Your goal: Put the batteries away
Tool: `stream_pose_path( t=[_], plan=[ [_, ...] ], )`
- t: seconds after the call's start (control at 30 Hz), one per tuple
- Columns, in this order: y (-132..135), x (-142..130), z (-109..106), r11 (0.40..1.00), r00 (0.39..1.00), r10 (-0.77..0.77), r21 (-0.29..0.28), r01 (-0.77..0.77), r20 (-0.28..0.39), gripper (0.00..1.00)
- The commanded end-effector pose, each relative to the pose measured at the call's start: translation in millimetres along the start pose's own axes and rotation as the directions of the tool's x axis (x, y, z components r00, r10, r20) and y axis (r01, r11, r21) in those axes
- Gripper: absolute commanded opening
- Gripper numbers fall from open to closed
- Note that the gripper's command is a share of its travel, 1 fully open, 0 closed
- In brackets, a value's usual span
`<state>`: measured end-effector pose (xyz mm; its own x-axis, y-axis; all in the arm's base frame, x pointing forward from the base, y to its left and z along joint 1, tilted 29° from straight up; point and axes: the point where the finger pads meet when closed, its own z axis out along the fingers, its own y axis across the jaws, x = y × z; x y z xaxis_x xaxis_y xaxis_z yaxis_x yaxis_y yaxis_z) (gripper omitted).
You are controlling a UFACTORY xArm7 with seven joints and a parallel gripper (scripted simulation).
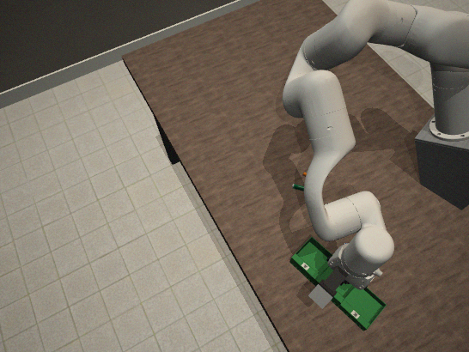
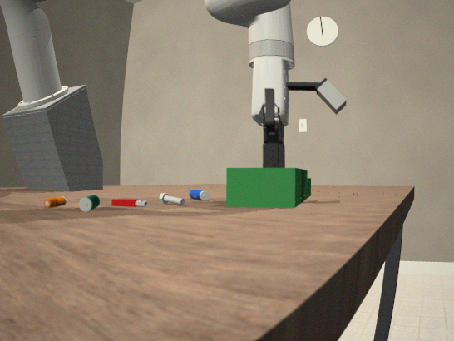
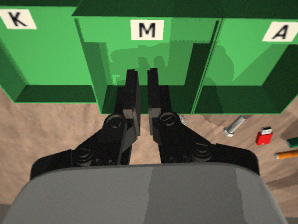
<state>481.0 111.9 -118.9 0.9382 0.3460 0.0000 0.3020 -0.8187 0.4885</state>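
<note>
My gripper (image 2: pixel 273 163) (image 3: pixel 143 84) is shut, with a narrow empty gap between its fingers. Its fingertips point down at the middle bin M (image 3: pixel 99 97), low, near rim height. Bin A (image 1: pixel 302 271) (image 2: pixel 262 187) (image 3: pixel 240 103) stands beside it; nothing shows in its visible part. A green battery (image 1: pixel 298 187) (image 2: pixel 89 203) (image 3: pixel 293 143) and an orange battery-like cylinder (image 1: pixel 305 174) (image 2: pixel 55 202) (image 3: pixel 287 155) lie on the table. A blue battery (image 2: pixel 199 195) lies nearer the bins, hidden by the arm in the top view.
Bin K (image 1: pixel 362 306) (image 3: pixel 55 94) is at the other end of the joined green row. A silver bolt (image 2: pixel 171 200) (image 3: pixel 235 125) and a red USB stick (image 2: pixel 126 202) (image 3: pixel 264 137) lie on the table between the bins and the green battery.
</note>
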Motion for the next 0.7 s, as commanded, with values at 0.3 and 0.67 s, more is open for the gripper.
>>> stream_pose_path(
  t=[0.3,0.67],
  plan=[
    [-1.4,2.7,27.3,1.0,1.0,0.0,0.002,0.0,-0.006,0.07],
    [-1.4,2.7,27.3,1.0,1.0,0.0,0.002,0.0,-0.006,0.07]
  ],
)
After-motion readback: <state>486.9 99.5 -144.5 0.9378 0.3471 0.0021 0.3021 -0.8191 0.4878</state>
